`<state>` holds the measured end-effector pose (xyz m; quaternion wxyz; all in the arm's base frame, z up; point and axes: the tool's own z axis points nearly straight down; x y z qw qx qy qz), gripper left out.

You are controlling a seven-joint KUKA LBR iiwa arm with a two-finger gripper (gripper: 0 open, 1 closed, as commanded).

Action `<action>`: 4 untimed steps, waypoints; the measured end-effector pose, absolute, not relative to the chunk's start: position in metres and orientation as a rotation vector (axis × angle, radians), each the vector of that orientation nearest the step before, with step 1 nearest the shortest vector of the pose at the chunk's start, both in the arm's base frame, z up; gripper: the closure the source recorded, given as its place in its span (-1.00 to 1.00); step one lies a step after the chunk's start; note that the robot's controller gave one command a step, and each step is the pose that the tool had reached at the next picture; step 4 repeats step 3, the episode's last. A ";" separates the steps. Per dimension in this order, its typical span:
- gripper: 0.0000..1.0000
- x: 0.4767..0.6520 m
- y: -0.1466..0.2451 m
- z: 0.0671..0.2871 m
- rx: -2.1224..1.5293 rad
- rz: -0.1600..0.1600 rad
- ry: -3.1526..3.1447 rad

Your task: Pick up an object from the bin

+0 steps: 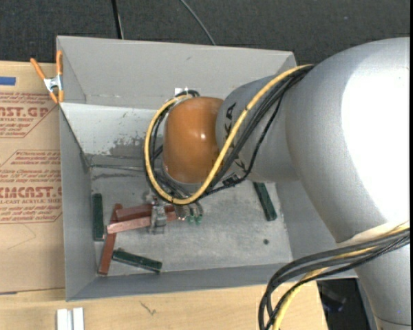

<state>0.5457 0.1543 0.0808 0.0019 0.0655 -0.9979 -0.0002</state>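
The gripper [160, 218], hanging beneath the arm's orange cover, is sitting low over the floor of the grey metal bin [220, 247], just left of the frame's centre. It is meeting the right end of a flat reddish-brown rectangular bar [129, 218] that is lying almost level in the bin's lower-left part. I cannot tell whether the gripper is clenched on it or released, because the wrist is covering the contact.

The bar is looking stiff, light and smooth-faced, so it is probably best taken across its narrow width. Held this near one end, it is likely to droop or twist.

Its left end is touching a second reddish-brown bar [108, 249] slanting downward. Two dark green strips [97, 216] [138, 260] are lying near.
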 end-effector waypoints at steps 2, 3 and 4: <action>1.00 0.546 0.154 0.113 0.205 0.000 -3.133; 1.00 0.546 0.155 0.123 0.205 -0.002 -3.138; 1.00 0.546 0.155 0.123 0.205 -0.002 -3.138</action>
